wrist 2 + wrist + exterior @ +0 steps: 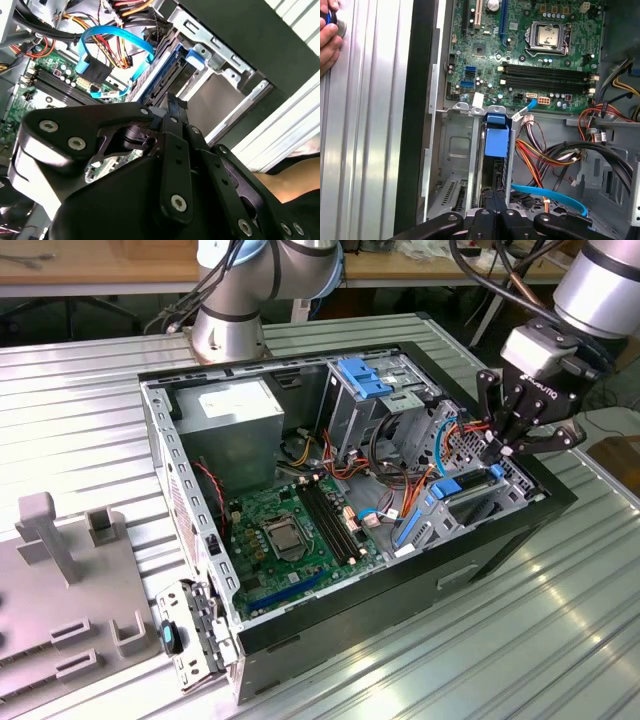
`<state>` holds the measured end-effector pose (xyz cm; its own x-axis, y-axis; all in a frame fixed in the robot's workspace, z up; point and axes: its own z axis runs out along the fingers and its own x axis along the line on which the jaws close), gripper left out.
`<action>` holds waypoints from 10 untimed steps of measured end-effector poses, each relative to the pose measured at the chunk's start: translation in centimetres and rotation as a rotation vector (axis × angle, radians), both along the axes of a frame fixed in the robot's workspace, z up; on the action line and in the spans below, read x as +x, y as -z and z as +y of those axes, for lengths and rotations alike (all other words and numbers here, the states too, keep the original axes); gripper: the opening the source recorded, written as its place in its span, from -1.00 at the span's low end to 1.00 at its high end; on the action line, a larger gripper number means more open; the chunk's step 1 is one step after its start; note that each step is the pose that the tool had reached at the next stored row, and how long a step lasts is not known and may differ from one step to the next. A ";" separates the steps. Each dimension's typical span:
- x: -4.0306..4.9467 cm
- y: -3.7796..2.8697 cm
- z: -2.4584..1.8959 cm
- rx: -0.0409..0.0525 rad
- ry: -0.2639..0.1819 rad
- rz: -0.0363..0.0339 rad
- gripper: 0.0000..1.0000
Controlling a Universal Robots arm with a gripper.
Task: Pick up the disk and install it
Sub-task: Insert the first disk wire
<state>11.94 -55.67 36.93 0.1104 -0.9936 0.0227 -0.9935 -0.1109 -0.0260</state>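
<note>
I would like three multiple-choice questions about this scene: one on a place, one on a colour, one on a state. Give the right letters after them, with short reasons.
1. Where is the gripper in the exterior view?
A. at that view's right, over the end of the computer case
B. at that view's far left, away from the case
C. deep inside the case, at its middle

2. What colour are the side rails of the disk?
A. red
B. blue
C. yellow

3. The computer case is:
A. closed
B. open
C. upside down

Answers: 1A, it hangs above that end. 2B, blue plastic frames the disk. 3B, the motherboard lies in plain sight.
</note>
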 end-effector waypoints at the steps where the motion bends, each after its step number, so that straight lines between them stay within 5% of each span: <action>1: 0.12 0.00 0.00 -0.0001 -0.015 0.0000 -0.79; 10: 0.94 0.00 -0.01 0.0000 -0.176 0.0000 -0.79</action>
<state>12.88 -55.68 36.92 0.2822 -0.9591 0.0227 -0.9588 -0.2828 -0.0260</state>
